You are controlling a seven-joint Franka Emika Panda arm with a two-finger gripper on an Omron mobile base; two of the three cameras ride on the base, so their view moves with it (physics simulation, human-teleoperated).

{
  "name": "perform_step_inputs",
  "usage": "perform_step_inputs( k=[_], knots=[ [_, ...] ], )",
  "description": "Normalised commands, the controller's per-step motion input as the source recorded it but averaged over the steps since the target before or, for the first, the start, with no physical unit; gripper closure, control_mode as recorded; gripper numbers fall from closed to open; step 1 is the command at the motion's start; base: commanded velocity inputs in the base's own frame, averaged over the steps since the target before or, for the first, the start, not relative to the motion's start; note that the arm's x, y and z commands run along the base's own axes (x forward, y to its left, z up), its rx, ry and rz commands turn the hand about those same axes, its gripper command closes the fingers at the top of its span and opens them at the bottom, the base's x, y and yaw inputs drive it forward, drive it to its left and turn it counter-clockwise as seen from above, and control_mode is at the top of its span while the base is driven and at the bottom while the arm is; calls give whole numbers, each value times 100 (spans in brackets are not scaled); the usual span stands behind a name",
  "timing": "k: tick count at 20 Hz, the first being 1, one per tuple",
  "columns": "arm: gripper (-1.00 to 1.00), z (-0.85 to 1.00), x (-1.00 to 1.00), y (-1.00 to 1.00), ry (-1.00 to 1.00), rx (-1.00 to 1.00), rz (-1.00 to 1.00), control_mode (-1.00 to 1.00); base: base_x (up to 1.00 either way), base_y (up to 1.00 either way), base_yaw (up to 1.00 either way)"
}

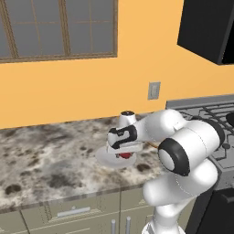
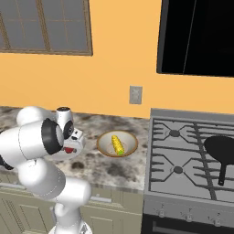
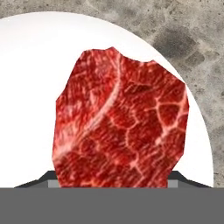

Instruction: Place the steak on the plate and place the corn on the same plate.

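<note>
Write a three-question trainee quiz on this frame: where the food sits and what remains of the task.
1. True or false: the corn already lies on the plate.
2. What does the corn rest in? A) frying pan B) brown-rimmed bowl C) bare counter
3. Fill in: in the hand view, the steak sits over the white ____, between the gripper fingertips.

Key: 1 false; 2 B; 3 plate. Whether the gripper grips the steak cannot be told.
</note>
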Motion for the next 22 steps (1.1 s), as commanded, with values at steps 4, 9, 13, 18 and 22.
perform_step_inputs(
  k=[4, 9, 13, 18, 22],
  knots=[
    [-100, 11, 0, 0, -2, 0, 0, -100, 0, 0, 0],
    [-100, 40, -5, -7, -2, 0, 0, -100, 0, 0, 0],
    [-100, 49, -19, -28, -5, 0, 0, -100, 0, 0, 0],
    [-100, 48, -9, -27, 0, 0, 0, -100, 0, 0, 0],
    [-100, 56, -6, -30, -2, 0, 0, -100, 0, 0, 0]
  ],
)
